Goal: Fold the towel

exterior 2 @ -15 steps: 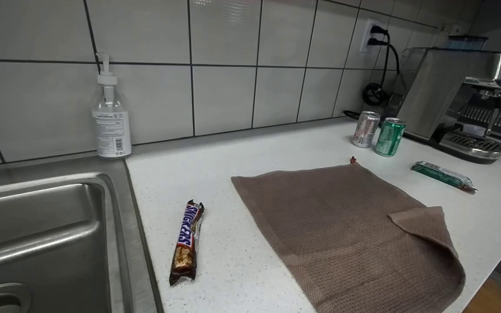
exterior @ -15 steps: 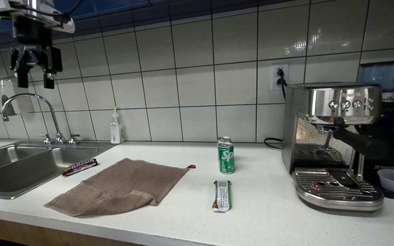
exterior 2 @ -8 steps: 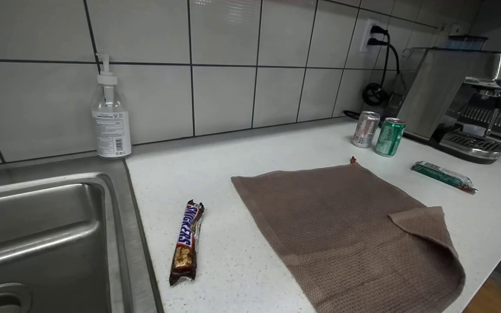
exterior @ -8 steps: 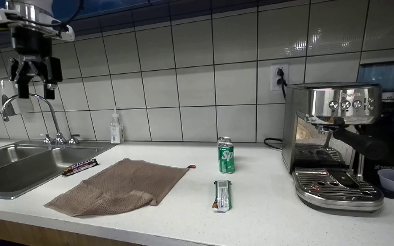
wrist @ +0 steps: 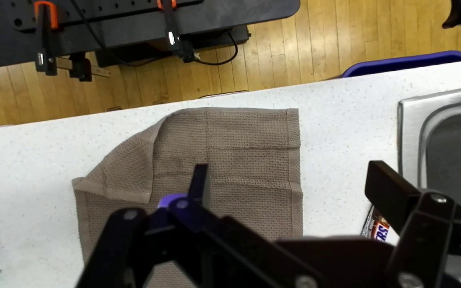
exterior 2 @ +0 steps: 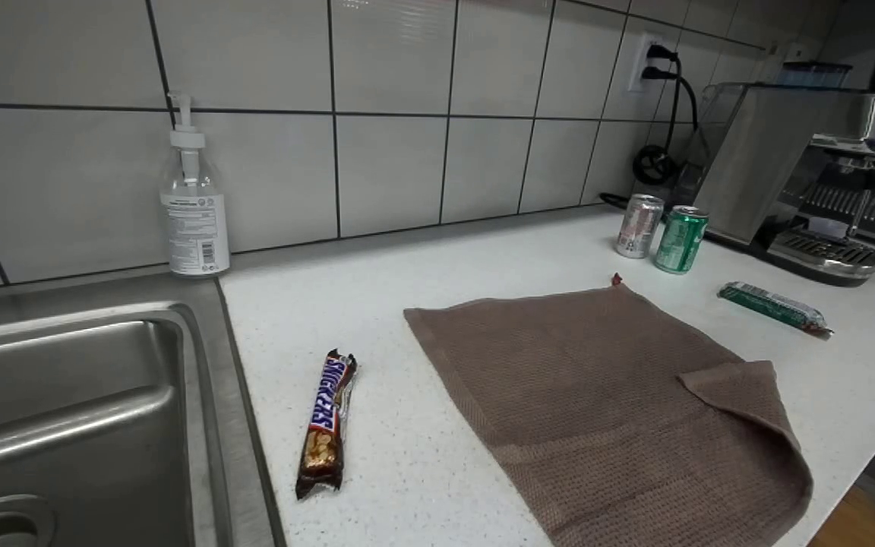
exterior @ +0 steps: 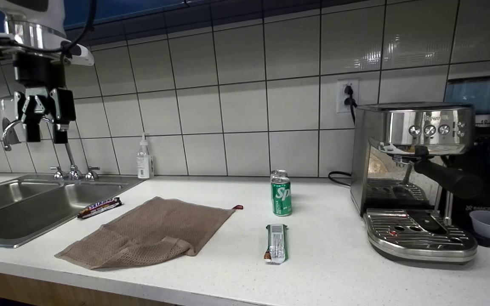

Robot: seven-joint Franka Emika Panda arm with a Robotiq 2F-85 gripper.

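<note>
While our end effector (exterior: 47,137) hangs well above the table (exterior: 321,272), its jaws apart with nothing between them, the towel (exterior: 155,229) lies spread out below, one corner (exterior 2: 741,387) turned over. We judge this the approach, grasp not yet made; next we should descend and pinch a hem (wrist: 295,160), perhaps that facing the Snickers bar (exterior 2: 325,425), without pressing the table.

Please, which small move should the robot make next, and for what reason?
Probably lower the open fingers toward the towel: they hang well above the counter, holding nothing, and the towel lies mostly spread, with only one corner turned over.
</note>
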